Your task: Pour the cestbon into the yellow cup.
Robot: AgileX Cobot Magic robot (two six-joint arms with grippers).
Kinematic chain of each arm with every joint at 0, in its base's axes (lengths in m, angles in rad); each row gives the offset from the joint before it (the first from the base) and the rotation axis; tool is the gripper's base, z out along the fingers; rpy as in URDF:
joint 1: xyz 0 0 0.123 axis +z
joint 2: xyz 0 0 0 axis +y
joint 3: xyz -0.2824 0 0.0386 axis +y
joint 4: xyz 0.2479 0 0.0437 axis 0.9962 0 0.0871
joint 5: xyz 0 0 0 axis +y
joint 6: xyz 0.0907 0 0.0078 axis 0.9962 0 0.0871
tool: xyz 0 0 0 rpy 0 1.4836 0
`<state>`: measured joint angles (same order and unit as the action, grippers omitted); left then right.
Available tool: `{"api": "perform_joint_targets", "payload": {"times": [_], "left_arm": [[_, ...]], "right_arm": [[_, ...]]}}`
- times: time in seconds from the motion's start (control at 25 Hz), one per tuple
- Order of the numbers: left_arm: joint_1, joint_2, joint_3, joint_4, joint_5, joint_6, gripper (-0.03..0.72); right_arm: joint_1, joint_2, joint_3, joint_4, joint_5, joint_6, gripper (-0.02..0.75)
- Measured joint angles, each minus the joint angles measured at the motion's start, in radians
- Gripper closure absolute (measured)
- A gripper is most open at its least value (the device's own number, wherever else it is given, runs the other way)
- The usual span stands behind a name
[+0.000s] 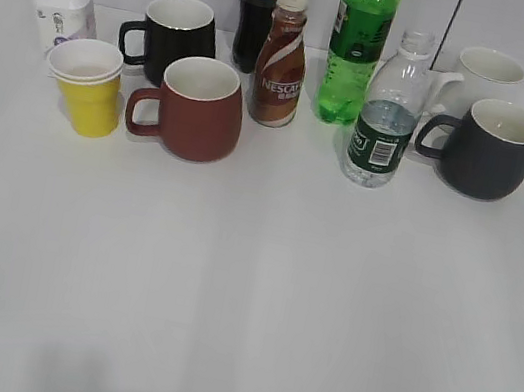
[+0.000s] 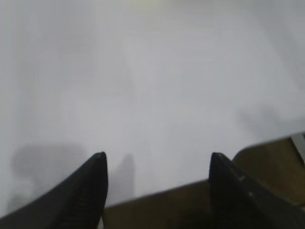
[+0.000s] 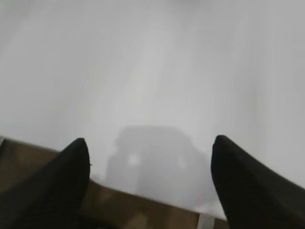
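Note:
The cestbon point(image 1: 388, 117), a clear ribbed capless bottle with a dark green label, stands upright at the back right, just left of a dark grey mug. The yellow cup point(image 1: 86, 86), a small double-stacked paper cup with a white rim, stands at the back left beside a dark red mug. Neither gripper shows in the exterior view. My left gripper point(image 2: 156, 162) is open and empty over the table's near edge. My right gripper point(image 3: 150, 145) is open and empty, also over the near edge. Neither wrist view shows the bottle or the cup.
Along the back stand a white pill jar point(image 1: 64, 7), a black mug point(image 1: 177, 34), a dark red mug point(image 1: 194, 108), a dark cola bottle point(image 1: 258, 3), a brown Nescafe bottle point(image 1: 282, 58), a bright green bottle point(image 1: 358, 45), a white mug point(image 1: 481, 77) and a dark grey mug point(image 1: 491, 150).

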<state>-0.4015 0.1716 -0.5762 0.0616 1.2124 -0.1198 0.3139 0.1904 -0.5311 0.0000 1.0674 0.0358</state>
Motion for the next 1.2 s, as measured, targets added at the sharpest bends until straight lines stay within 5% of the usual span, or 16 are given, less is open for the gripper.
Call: {"api": "perform_joint_targets", "payload": {"times": [1.04, 1.2], "left_arm": [[0.000, -0.046, 0.052, 0.010, -0.148, 0.085, 0.193], [0.015, -0.046, 0.052, 0.010, -0.148, 0.085, 0.193]], "right_arm": [[0.000, -0.073, 0.023, -0.033, -0.023, -0.009, 0.146], [-0.105, -0.073, 0.023, -0.033, -0.023, -0.009, 0.146]]}}
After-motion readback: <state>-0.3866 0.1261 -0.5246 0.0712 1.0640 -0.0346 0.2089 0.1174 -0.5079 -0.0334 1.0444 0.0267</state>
